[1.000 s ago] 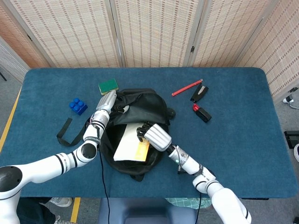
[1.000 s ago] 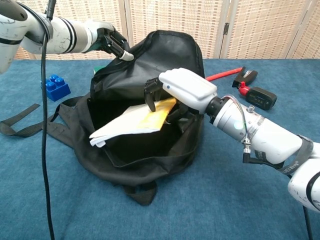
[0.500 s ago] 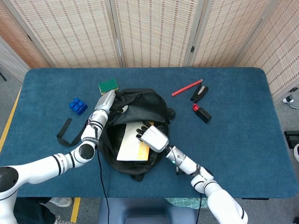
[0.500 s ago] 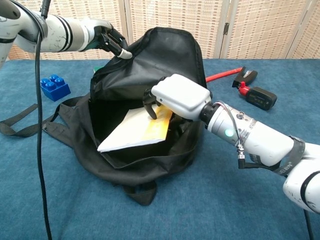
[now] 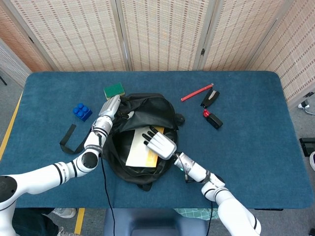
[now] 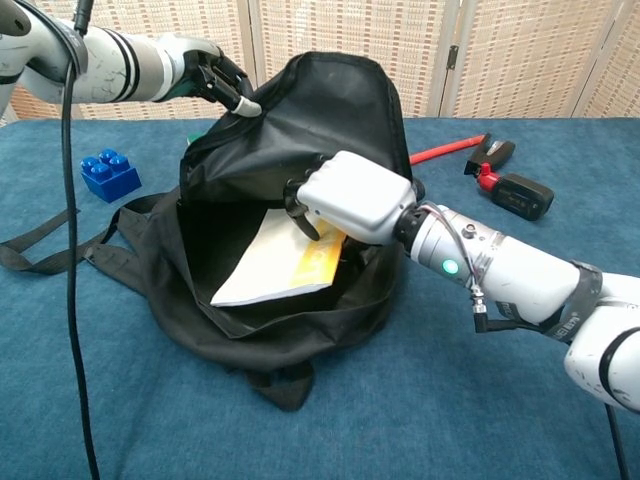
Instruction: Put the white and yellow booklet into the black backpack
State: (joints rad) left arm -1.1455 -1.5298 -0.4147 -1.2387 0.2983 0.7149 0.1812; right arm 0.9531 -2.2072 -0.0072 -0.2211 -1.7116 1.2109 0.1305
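The black backpack (image 5: 147, 112) (image 6: 340, 110) lies mid-table with its mouth open toward me. My left hand (image 5: 109, 108) (image 6: 214, 78) grips the upper rim of the opening and holds it lifted. The white and yellow booklet (image 5: 138, 150) (image 6: 265, 268) slants down into the opening, most of it inside, its lower white corner near the front lip. My right hand (image 5: 159, 143) (image 6: 352, 196) sits over the booklet's yellow upper corner, fingers (image 6: 300, 214) curled down onto its edge, letting it go.
A blue toy brick (image 5: 82, 111) (image 6: 112, 172) and a green sponge (image 5: 114, 90) lie left of the bag. A loose strap (image 5: 70, 138) trails to the left. A red pen (image 5: 196, 92) and two black-and-red tools (image 5: 212, 119) (image 6: 518, 194) lie to the right.
My right hand has pushed the booklet further down and into the backpack; its white end has sunk from above the front lip to inside. The left hand still holds the rim up.
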